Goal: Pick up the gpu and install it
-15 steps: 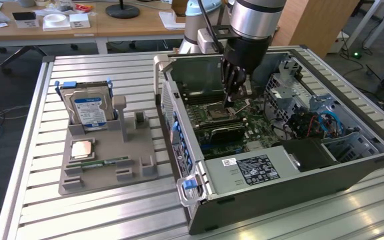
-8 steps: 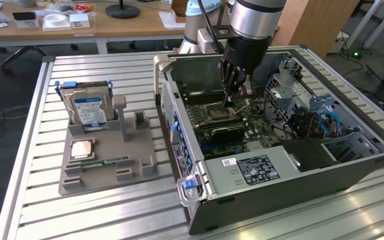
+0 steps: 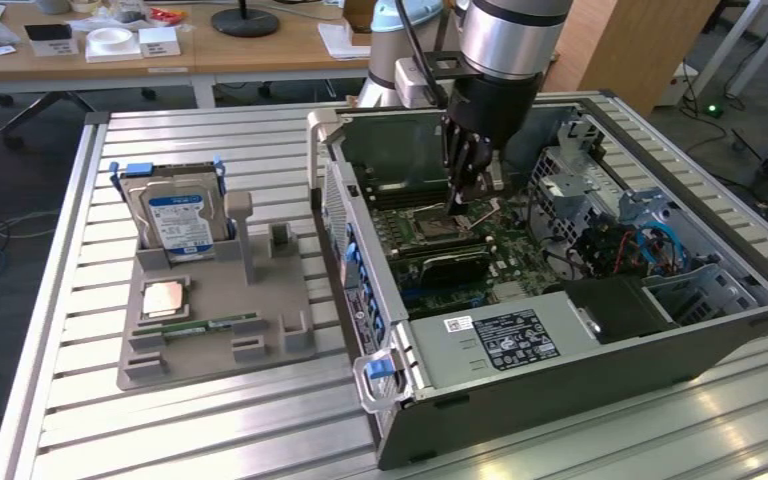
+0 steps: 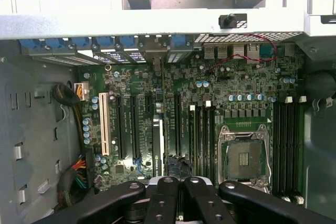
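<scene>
The gpu (image 3: 448, 266) stands on edge in a slot of the motherboard inside the open computer case (image 3: 531, 395), its black cooler block facing the case's front. In the wrist view I look straight down its thin top edge (image 4: 156, 145), which runs from the rear brackets toward my fingers. My gripper (image 3: 462, 200) reaches down into the case over the board, beside the CPU socket (image 4: 245, 156). Its black fingers (image 4: 178, 190) are pressed together with nothing visible between them. They sit just over the card's near end; I cannot tell whether they touch it.
A grey parts holder (image 3: 211, 345) on the slatted table carries a hard drive (image 3: 177, 215), a CPU (image 3: 164, 298) and a memory stick (image 3: 204, 325). Drive cages and blue cables (image 3: 638, 240) crowd the case on the exterior view's right. Desks stand behind the table.
</scene>
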